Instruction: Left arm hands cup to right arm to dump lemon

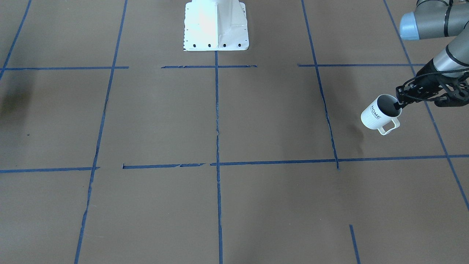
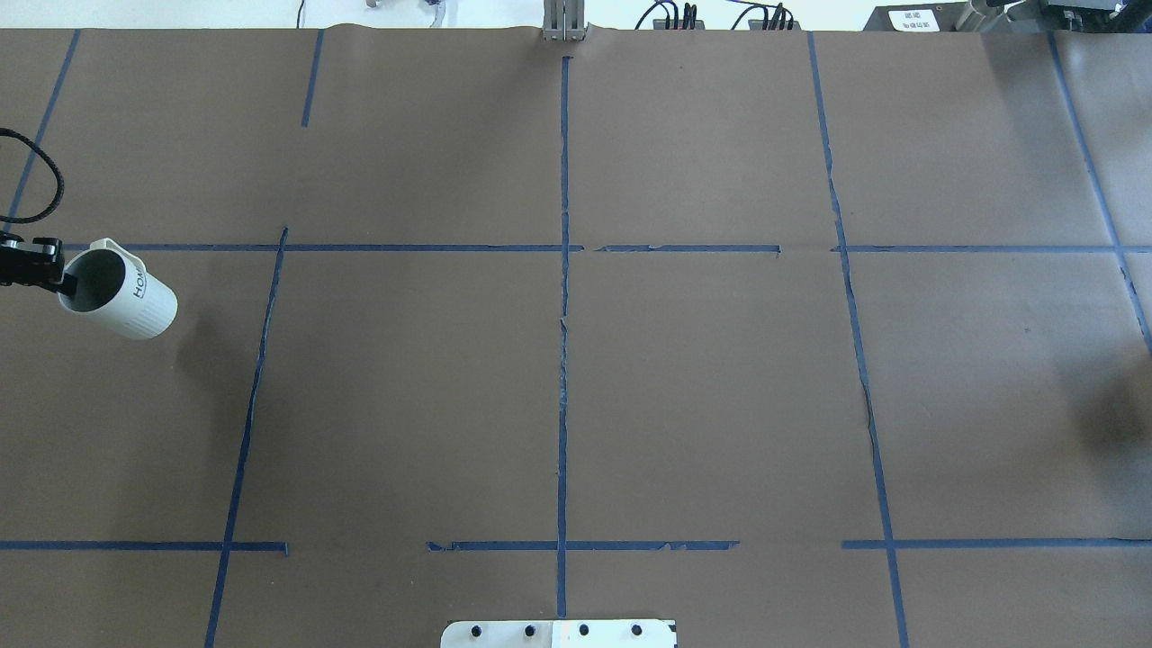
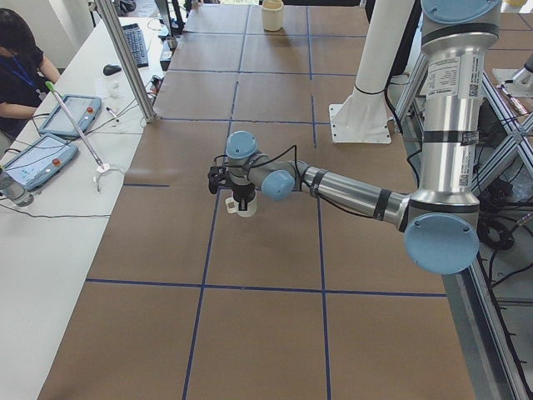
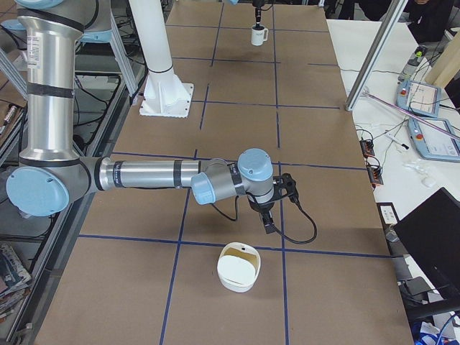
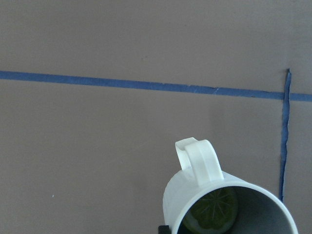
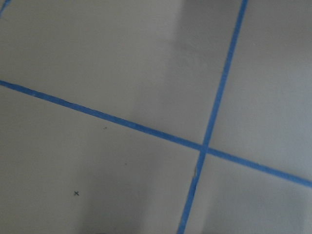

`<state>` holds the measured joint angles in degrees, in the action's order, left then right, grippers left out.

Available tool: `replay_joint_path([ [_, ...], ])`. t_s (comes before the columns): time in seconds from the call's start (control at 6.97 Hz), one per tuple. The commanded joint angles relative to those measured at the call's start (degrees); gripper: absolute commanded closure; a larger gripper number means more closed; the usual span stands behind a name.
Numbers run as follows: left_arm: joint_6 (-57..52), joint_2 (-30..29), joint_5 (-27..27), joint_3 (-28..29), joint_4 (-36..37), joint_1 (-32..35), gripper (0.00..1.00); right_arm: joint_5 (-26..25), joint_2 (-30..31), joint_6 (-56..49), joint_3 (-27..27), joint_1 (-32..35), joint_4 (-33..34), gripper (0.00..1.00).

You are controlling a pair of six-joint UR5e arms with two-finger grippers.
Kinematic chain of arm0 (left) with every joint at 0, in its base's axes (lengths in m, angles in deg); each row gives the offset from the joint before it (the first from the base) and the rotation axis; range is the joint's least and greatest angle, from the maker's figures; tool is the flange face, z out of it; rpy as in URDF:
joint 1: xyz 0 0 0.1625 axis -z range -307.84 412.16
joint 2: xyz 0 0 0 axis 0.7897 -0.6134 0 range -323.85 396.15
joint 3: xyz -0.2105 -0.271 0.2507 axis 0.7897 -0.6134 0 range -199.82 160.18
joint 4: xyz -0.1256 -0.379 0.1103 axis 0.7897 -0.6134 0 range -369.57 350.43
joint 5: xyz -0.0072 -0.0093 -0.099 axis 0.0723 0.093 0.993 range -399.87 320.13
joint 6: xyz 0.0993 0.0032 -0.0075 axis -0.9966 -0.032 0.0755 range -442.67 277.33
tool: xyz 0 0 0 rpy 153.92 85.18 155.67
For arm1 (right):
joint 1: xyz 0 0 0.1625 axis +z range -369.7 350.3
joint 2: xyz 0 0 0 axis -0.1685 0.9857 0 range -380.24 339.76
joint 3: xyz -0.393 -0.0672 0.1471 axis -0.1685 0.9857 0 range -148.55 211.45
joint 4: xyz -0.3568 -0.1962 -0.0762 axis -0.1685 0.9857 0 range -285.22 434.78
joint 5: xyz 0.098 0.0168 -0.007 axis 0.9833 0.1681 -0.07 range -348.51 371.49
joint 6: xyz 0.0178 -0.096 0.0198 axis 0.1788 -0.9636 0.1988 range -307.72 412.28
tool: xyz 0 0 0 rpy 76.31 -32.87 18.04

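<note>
We record the cup (image 1: 375, 115) as white and ribbed, with dark "HOME" lettering, a grey interior and a cream handle (image 5: 197, 158). The lemon (image 5: 211, 210) shows yellow-green with a radial segment pattern. The table (image 2: 405, 387) is brown, crossed by a grid of blue tape (image 2: 562, 360).

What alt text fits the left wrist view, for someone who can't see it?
Looking down into a white cup at the frame's bottom right, handle pointing up the image, a yellow-green lemon piece inside. Beneath it, a brown table crossed by blue tape lines.
</note>
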<state>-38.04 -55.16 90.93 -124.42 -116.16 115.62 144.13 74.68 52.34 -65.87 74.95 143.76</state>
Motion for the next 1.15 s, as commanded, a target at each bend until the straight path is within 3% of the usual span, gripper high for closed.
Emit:
replay_joint_path([
  [0.0,0.10,-9.11,0.06,-0.25,11.00,0.09,1.00,-3.35,-2.36,0.29,1.34,-6.58,-10.77,0.00],
  [0.29,0.28,-18.86,0.24,0.97,21.30,-0.35,1.00,-3.62,-9.70,0.28,2.39,-14.73,-16.57,0.00],
  [0.43,0.80,-22.82,0.33,2.37,24.12,-0.53,1.00,-3.62,-13.06,2.64,2.49,-19.22,-16.16,0.00],
  [0.72,7.11,-29.16,2.60,7.02,23.97,-2.80,1.00,-6.33,-16.32,5.11,2.31,-24.43,-18.87,0.01],
  [0.86,10.09,-31.63,2.61,8.87,23.62,-3.95,1.00,-7.13,-18.44,8.26,2.75,-27.06,-23.84,0.01],
  [1.0,12.73,-33.74,2.61,10.28,23.45,-5.61,1.00,-12.09,-19.94,11.51,2.84,-30.39,-28.59,0.01],
])
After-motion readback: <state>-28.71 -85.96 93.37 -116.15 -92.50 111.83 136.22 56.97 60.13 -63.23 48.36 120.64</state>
